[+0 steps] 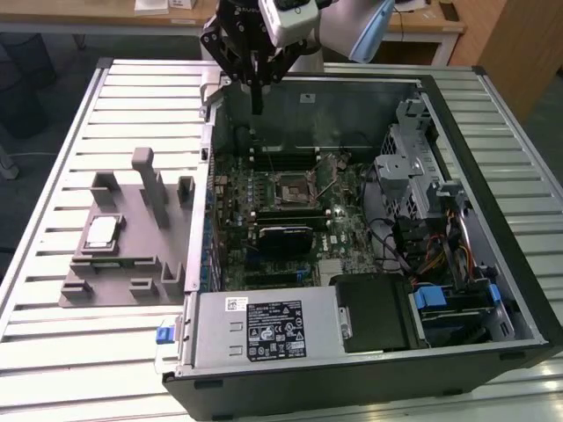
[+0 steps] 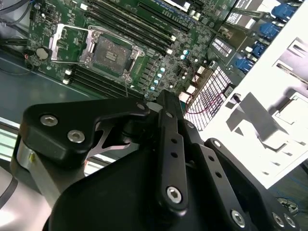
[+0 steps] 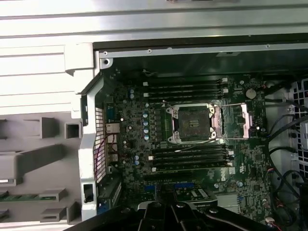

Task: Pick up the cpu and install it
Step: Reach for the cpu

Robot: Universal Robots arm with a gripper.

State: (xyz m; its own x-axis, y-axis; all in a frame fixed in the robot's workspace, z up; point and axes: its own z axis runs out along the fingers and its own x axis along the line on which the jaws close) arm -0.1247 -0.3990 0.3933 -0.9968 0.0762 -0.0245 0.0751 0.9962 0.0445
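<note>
A robot arm's tool (image 1: pixel 256 107) hangs above the rear edge of an open computer case (image 1: pixel 352 110) that lies on its side on a slatted metal counter (image 1: pixel 79 369). The tool points down, its two fingers pressed together and gripping nothing.

The cpu (image 1: pixel 101 231), a small square chip with a silvery top, lies flat in a grey moulded holder (image 1: pixel 132 268) on the counter, just beside the case on the exterior view's left. It is well apart from the tool and nothing touches it.

Inside the case, the green motherboard (image 1: pixel 343 230) faces up. The socket (image 1: pixel 290 189) near its middle is bare, with rows of black memory slots on either side of it. In the first wrist view the socket (image 3: pixel 192 124) is uncovered and its metal frame (image 3: pixel 243 120) is swung open to one side. The second wrist view looks past the tool's black linkage (image 2: pixel 163 96) to the same open socket (image 2: pixel 110 55).

A black rectangular card (image 1: pixel 286 239) sits on the board just beside the socket, towards the near end of the case. A grey power supply (image 1: pixel 264 330) fills the near corner of the case.
</note>
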